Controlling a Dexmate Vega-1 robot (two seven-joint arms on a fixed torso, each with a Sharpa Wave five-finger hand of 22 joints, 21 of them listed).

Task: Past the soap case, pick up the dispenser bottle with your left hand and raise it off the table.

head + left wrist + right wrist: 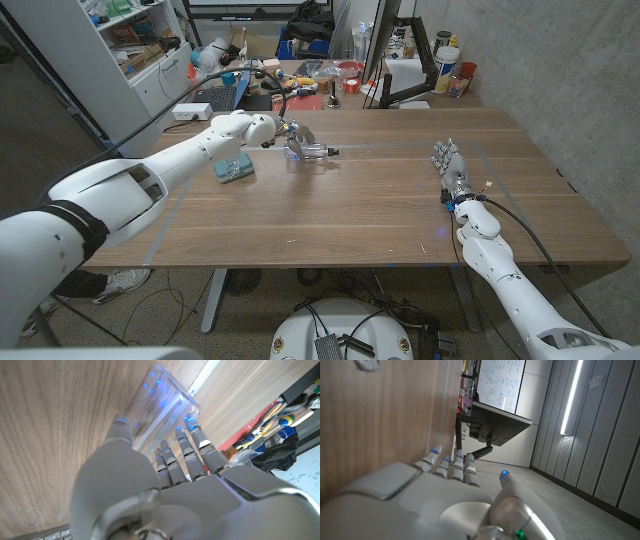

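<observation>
The clear plastic dispenser bottle [310, 151] is at the table's middle back, tilted, with its pump pointing toward the right. My left hand [283, 131] reaches over it from the left and grips it. In the left wrist view the thumb [120, 432] lies on one side of the dispenser bottle [160, 405] and the fingers [192, 442] on the other. I cannot tell whether the bottle still touches the wood. The teal soap case [233, 169] lies on the table just below my left forearm. My right hand [452, 172] stands near the right side with fingers straight, holding nothing.
Clutter lines the far table edge: a laptop [222, 97], red items [347, 78], a black monitor arm [400, 95] and cans [447, 68]. A white shelf unit [130, 50] stands at the back left. Bare wood [360, 205] spans between the two hands.
</observation>
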